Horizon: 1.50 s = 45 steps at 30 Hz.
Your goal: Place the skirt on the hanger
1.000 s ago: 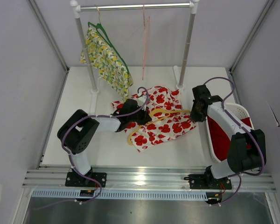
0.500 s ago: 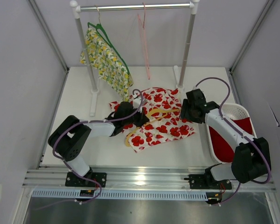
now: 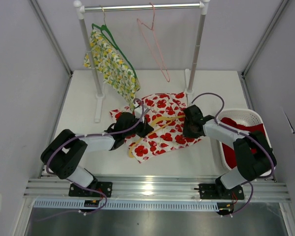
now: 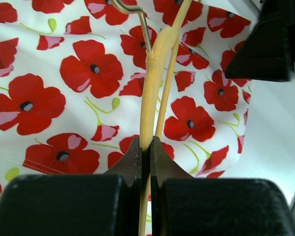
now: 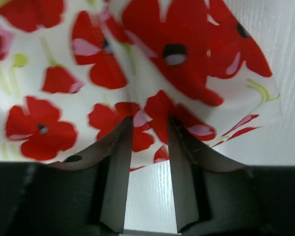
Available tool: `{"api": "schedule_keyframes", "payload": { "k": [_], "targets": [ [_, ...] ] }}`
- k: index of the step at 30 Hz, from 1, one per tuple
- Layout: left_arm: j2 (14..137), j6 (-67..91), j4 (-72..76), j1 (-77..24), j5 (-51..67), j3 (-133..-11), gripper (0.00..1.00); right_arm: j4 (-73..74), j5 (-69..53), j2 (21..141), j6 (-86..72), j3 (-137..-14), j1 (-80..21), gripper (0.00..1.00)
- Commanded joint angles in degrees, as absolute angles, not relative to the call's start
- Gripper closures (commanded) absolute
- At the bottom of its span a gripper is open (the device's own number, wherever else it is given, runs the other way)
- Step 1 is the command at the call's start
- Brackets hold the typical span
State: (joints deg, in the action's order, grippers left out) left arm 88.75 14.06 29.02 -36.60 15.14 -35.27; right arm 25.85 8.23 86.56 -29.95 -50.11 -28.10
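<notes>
While left pincer (image 4: 145, 145) grips hanger (image 4: 151, 88), basket (image 3: 249, 114), rack (image 3: 142, 7) border skirt (image 3: 163, 104).

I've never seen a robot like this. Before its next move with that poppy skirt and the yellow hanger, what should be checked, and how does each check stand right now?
1. Left gripper clamped on the yellow hanger: ok.
2. Hanger lying across the skirt: ok.
3. Right gripper at the skirt's edge: ok.
4. Right gripper shut on the cloth: not ok, jaws stand apart.
5. Hanger threaded inside the skirt: cannot tell.
6. Bare stretch on the rail for hanging: ok.
</notes>
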Motion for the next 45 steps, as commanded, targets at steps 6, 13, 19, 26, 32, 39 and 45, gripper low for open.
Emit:
{"api": "schedule_keyframes", "payload": {
  "k": [6,13,19,26,32,39,45],
  "targets": [
    [80.5,16.18,31.38,-35.77,8.44,-27.77,1.0,22.85,8.7,88.17,-30.67,-46.76,-26.55,0.73],
    [85.25,16.0,31.29,-35.95,10.46,-30.67,1.0,23.2,8.52,80.01,-29.09,-46.67,-28.81,0.51],
    [87.45,14.5,27.95,-35.95,10.9,-34.19,1.0,18.73,14.93,75.32,-32.43,-47.29,-49.81,0.48],
    [89.73,14.15,26.98,-35.95,12.57,-35.95,1.0,6.97,21.79,83.83,-29.97,-47.64,-65.73,0.43],
    [91.14,14.15,26.02,-35.95,13.53,-36.91,1.0,2.11,23.72,91.13,-26.46,-49.74,-71.62,0.33],
    [91.76,13.98,25.58,-35.86,14.15,-37.44,1.0,4.83,26.02,100.36,-26.37,-53.96,-74.35,0.52],
    [91.58,13.36,24.61,-35.86,13.45,-37.88,1.0,8.17,26.46,100.46,-28.12,-55.02,-75.94,0.87]
  ]
}}
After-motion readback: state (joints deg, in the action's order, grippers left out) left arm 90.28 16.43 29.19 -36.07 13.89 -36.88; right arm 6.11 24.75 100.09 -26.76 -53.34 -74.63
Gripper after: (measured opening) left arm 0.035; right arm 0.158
